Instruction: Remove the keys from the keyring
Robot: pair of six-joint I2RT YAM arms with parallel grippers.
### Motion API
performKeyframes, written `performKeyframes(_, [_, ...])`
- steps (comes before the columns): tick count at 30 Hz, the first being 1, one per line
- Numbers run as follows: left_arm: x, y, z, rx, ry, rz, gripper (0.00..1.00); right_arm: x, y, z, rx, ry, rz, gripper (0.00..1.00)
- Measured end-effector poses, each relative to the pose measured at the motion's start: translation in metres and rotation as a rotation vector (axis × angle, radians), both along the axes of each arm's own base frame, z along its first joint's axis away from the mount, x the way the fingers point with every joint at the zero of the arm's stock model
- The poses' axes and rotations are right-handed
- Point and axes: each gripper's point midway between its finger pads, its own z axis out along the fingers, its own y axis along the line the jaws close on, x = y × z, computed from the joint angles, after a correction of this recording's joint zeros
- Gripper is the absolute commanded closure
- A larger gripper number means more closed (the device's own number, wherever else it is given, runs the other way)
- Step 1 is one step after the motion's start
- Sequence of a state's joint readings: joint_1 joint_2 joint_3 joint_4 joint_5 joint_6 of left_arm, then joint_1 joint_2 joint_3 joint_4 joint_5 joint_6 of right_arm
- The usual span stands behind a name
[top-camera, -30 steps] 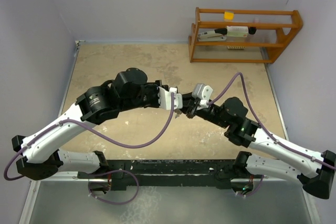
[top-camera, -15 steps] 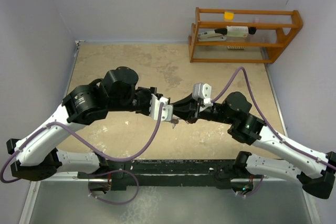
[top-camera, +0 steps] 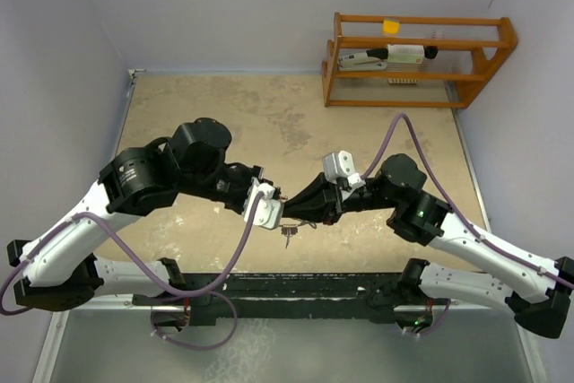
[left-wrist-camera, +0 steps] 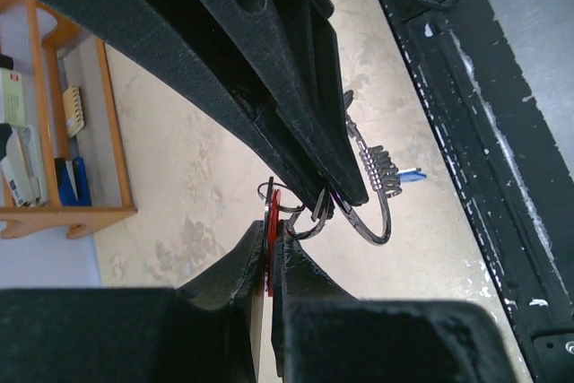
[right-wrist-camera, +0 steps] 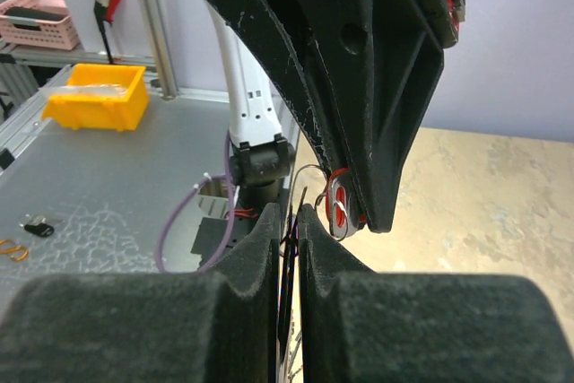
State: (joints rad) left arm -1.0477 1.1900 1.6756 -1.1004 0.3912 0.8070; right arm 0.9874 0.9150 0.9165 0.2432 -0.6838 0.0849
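left gripper (left-wrist-camera: 272, 234) clamped on the red-headed key (left-wrist-camera: 273, 208). right gripper (right-wrist-camera: 289, 219) pinched shut on the keyring (left-wrist-camera: 389, 221). assembly is held aloft over the table (top-camera: 206, 114), near edge, with the remaining keys (top-camera: 289, 236) dangling. recommendation: hold the ring steady and walk the key round the coil; no straight pulling.

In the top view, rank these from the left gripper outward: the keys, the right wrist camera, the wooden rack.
1. keys, hanging at the tips of the left gripper.
2. right wrist camera, on the right arm.
3. wooden rack, far back right.
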Motion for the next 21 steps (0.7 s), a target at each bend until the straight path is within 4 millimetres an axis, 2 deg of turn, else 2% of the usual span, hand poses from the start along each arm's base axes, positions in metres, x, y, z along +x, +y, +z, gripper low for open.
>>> performKeyframes(8, [-0.009,-0.005,0.001,-0.042,0.024,-0.042,1.00,-0.007,0.000,0.005,0.021,-0.006,0.042,1.00])
performKeyframes(21, [0.000,-0.024,0.003,-0.119,0.030,-0.018,1.00,0.006,-0.014,0.009,0.133,-0.046,-0.094,1.00])
